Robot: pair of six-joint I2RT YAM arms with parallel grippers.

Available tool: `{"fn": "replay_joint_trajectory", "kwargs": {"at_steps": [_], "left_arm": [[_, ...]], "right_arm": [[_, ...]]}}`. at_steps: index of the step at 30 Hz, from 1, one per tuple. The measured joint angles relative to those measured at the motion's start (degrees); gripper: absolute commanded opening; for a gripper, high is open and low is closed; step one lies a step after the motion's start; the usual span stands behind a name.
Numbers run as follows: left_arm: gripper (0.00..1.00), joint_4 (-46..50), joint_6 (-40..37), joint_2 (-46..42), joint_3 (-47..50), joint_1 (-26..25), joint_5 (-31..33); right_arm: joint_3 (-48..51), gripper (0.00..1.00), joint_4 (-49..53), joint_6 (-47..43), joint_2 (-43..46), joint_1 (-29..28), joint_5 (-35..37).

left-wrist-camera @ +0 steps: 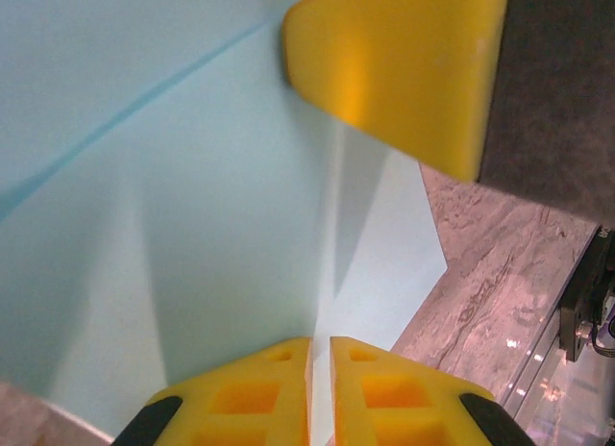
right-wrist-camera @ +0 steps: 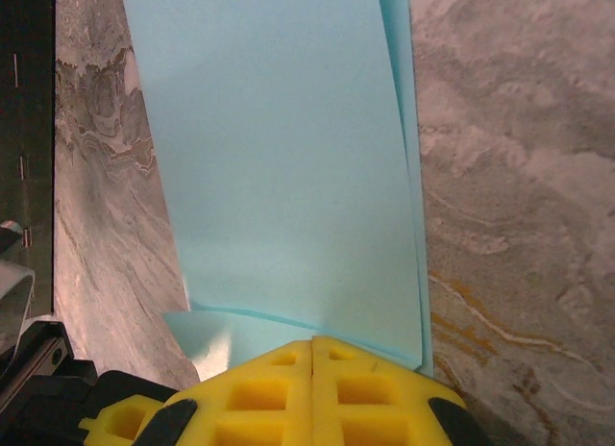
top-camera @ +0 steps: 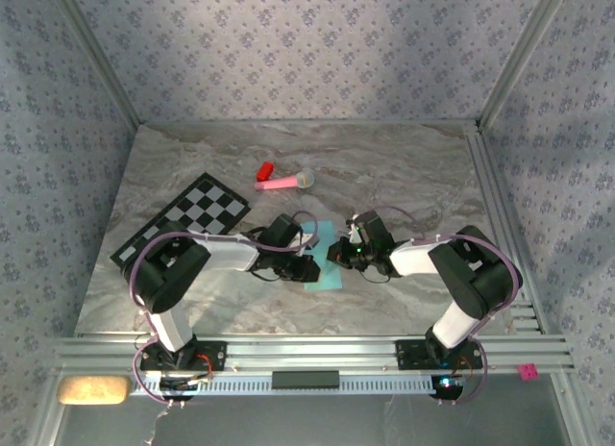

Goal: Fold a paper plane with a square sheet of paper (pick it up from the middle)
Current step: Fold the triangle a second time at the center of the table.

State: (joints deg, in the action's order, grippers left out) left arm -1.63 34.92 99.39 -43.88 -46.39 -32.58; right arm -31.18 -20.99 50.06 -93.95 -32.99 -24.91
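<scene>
Your right tool (right-wrist-camera: pixel 314 348), pressed together, sits at the paper's (right-wrist-camera: pixel 288 158) 3 o'clock edge. Your left tool (left-wrist-camera: pixel 320 350), barely parted with its grip unclear, sits at 9. The paper's long axis runs 12 to 6.

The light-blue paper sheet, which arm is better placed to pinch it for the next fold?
Left, likely: the left claw sits over the thin light-blue paper sheet, jaws slightly apart; the right claw is shut at its edge.

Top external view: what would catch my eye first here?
The light-blue paper lies mid-table, with the left gripper and right gripper meeting over it from either side. Behind it to the left sits a black-and-white checkered mat, and a pink stick toy lies further back.
</scene>
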Motion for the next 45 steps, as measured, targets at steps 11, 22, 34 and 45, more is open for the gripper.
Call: {"fn": "replay_joint_trajectory", "kwargs": {"at_steps": [11, 22, 34, 45], "left_arm": [[0.15, 2.97, -1.49, -5.92, 5.62, 0.00, 0.46], [0.14, 8.92, -1.75, -12.33, 6.03, 0.02, 0.31], [0.09, 4.50, -0.28, -3.74, -1.51, 1.07, 1.16], [0.04, 0.72, 0.70, -0.31, 0.35, 1.31, 0.04]], "right_arm": [[-0.07, 0.00, 0.17, 0.00, 0.04, 0.00, 0.02], [-0.26, 0.00, 1.33, 0.00, 0.55, 0.00, 0.74], [-0.55, 0.02, 2.51, -0.02, 0.96, 0.00, 1.18], [-0.37, 0.04, 6.16, -1.55, 5.73, -0.66, 1.99]]}}
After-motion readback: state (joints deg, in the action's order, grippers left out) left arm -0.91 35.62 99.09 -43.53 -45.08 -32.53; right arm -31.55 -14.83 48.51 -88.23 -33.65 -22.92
